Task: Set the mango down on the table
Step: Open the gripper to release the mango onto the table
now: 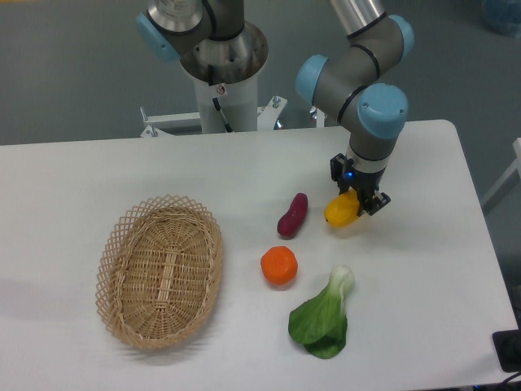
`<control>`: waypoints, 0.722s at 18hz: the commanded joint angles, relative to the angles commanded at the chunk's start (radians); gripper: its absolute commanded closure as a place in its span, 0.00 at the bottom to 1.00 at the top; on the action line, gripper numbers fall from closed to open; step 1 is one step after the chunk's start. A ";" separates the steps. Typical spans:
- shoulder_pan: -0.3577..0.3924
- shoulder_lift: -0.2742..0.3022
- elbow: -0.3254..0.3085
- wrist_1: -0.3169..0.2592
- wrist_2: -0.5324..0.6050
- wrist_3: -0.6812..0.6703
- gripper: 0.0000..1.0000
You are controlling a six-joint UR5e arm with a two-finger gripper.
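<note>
The mango (pixel 340 212) is a yellow-orange oval fruit at the middle right of the white table (pixel 423 269). My gripper (pixel 358 202) points down onto its right end, with the dark fingers on either side of it, shut on the mango. The mango sits at or just above the table surface; I cannot tell whether it touches. The rest of the arm rises behind, toward the back edge of the table.
A purple-red sweet potato (pixel 292 214) lies just left of the mango. A round orange fruit (pixel 279 265) sits in front of it. A green leafy bok choy (pixel 322 318) lies at the front right. An oval wicker basket (pixel 160 270) stands at the left.
</note>
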 joint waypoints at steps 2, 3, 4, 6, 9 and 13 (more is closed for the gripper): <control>0.000 -0.002 0.000 0.000 0.000 0.000 0.51; -0.002 -0.005 0.000 0.000 0.000 -0.002 0.49; -0.002 -0.006 0.000 0.000 0.000 -0.009 0.46; -0.002 -0.006 0.000 0.000 0.000 -0.011 0.39; -0.002 -0.006 0.002 0.002 -0.002 -0.006 0.23; -0.002 -0.003 0.018 0.003 -0.009 -0.009 0.00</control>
